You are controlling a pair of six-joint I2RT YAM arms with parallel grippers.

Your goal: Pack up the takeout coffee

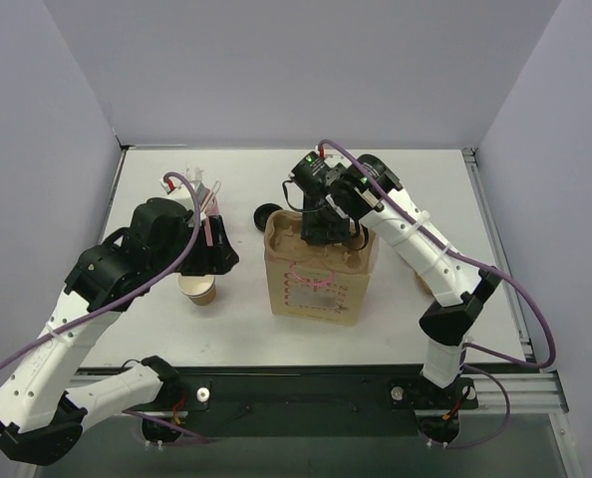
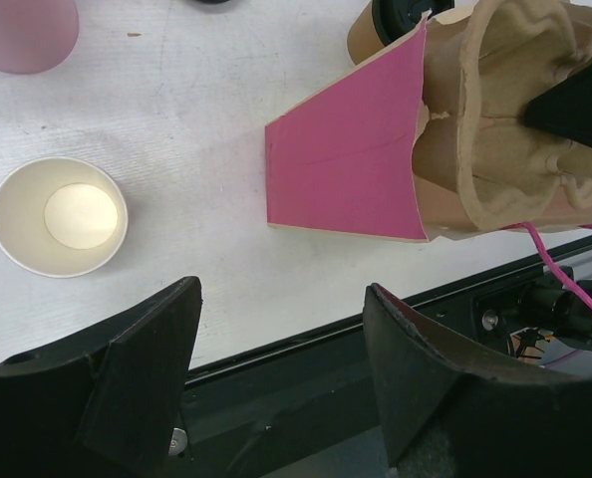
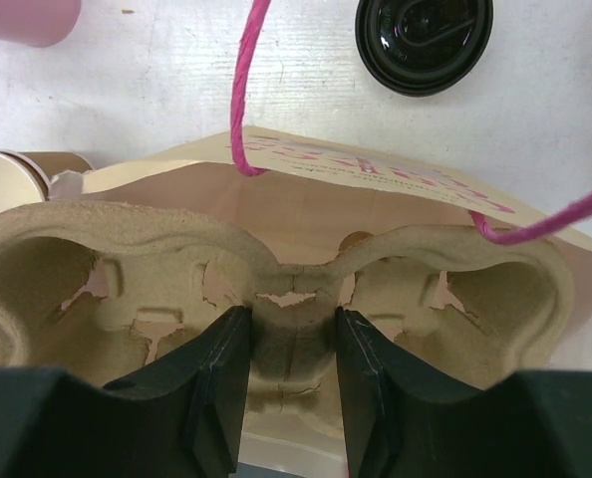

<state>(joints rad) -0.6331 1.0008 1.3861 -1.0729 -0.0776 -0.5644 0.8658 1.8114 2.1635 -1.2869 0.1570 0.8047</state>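
Observation:
My right gripper (image 3: 291,319) is shut on the middle ridge of a brown pulp cup carrier (image 3: 127,249) and holds it in the mouth of the paper bag (image 1: 316,289), which stands upright mid-table. The carrier's two wells are empty. The takeout coffee (image 2: 376,25), a brown cup with a black lid, peeks out just behind the bag in the left wrist view; in the top view it is hidden. My left gripper (image 2: 281,299) is open and empty, above the table left of the bag, beside the lidless cup (image 2: 59,216).
A loose black lid (image 1: 267,214) lies behind the bag's left corner. A pink cup of straws (image 1: 191,189) stands at the back left. One of the bag's pink string handles (image 3: 241,90) hangs down its front. The table's black front rail (image 2: 306,349) lies nearer to me than my left fingers.

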